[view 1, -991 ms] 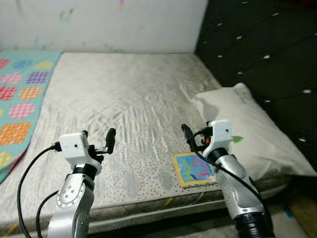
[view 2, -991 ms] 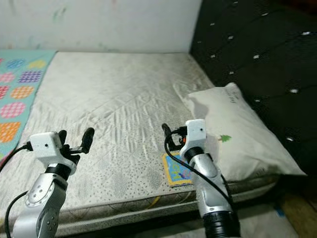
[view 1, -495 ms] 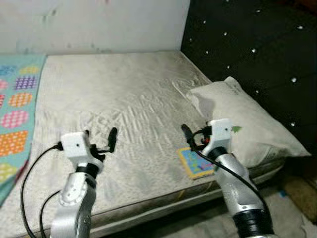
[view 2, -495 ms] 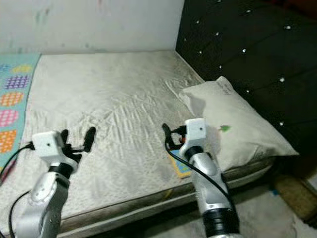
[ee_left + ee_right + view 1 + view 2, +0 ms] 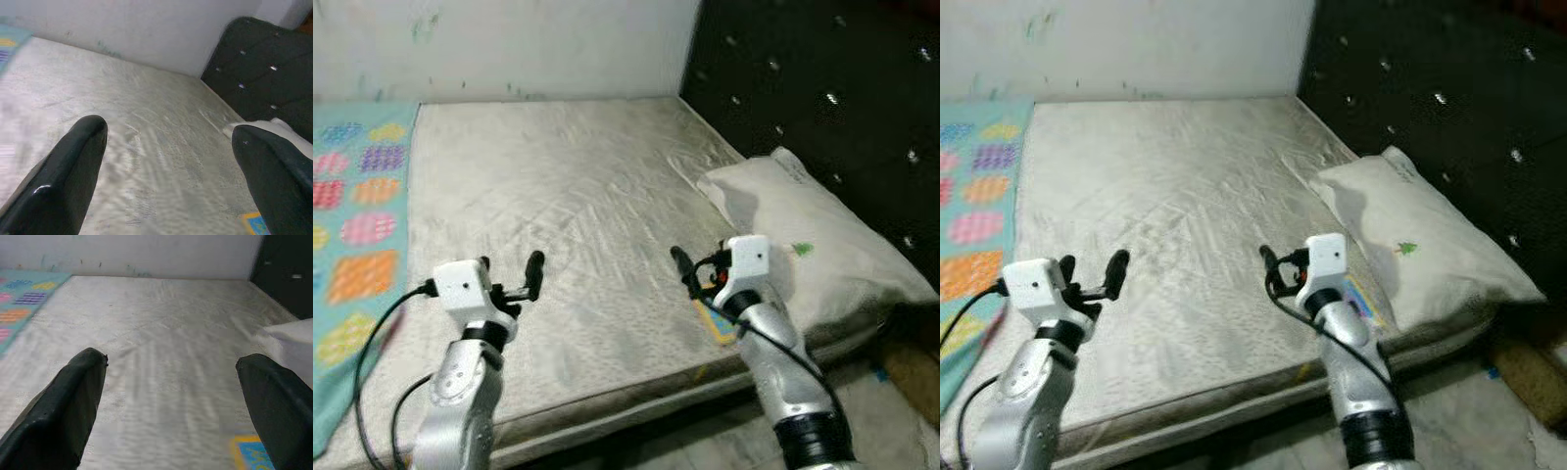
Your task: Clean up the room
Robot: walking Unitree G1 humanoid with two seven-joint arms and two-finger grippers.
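Note:
A bed with a pale grey sheet (image 5: 568,196) lies before me. A white pillow (image 5: 803,245) rests at its right side against the headboard. A small colourful square item (image 5: 720,323) lies flat near the bed's front edge, partly hidden by my right arm. My left gripper (image 5: 509,269) hovers open over the front left of the sheet, holding nothing. My right gripper (image 5: 698,269) hovers open just left of the pillow and above the colourful square (image 5: 249,450). Both wrist views show the fingers (image 5: 73,161) spread wide over bare sheet.
A turquoise blanket with coloured patches (image 5: 357,225) covers the bed's left side. A black tufted headboard (image 5: 822,88) stands at the right, a white wall (image 5: 509,39) behind. A brown object (image 5: 911,367) lies on the floor at the lower right.
The camera has swung, so the whole scene sits differently in the picture. Both arms keep the same raised pose with open fingers.

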